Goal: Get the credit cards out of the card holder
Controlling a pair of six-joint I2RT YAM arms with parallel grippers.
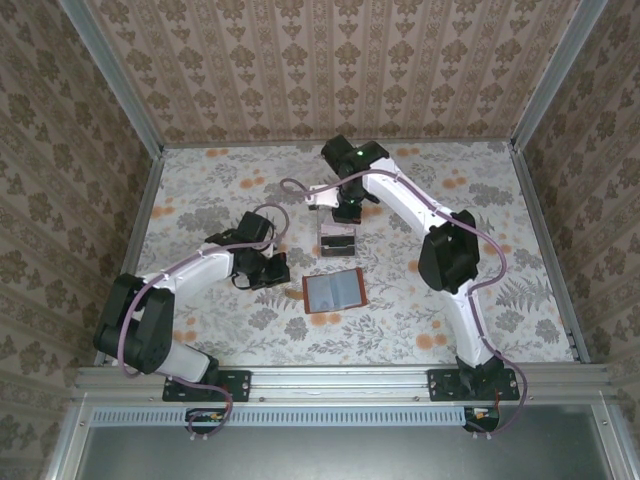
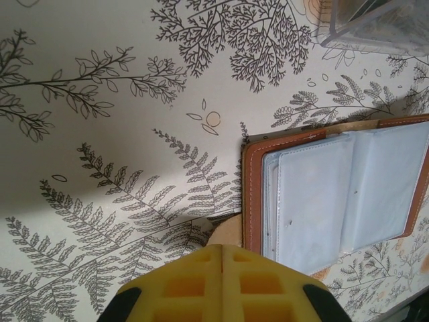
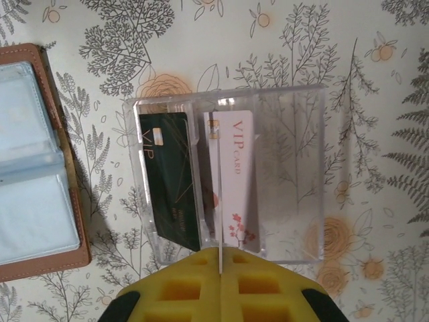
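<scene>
The card holder (image 1: pixel 333 291) lies open on the table, its grey-blue sleeves up inside a brown border; it also shows in both wrist views (image 2: pixel 335 194) (image 3: pixel 27 215). My right gripper (image 3: pixel 220 253) is shut on a thin pale card (image 3: pixel 220 201), seen edge-on above a clear plastic box (image 3: pixel 288 168). In the top view the arm's own white bracket sticks out left of the gripper (image 1: pixel 345 207). A dark card (image 3: pixel 171 181) and a pinkish VIP card (image 3: pixel 234 174) stand in the box. My left gripper (image 2: pixel 222 249) is shut and empty, low beside the holder's brown edge.
The clear box (image 1: pixel 338 240) sits just behind the card holder, mid-table. Patterned walls and metal rails enclose the table on three sides. The right arm's elbow (image 1: pixel 447 255) rises to the right of the holder. The box's corner (image 2: pixel 375 23) shows in the left wrist view.
</scene>
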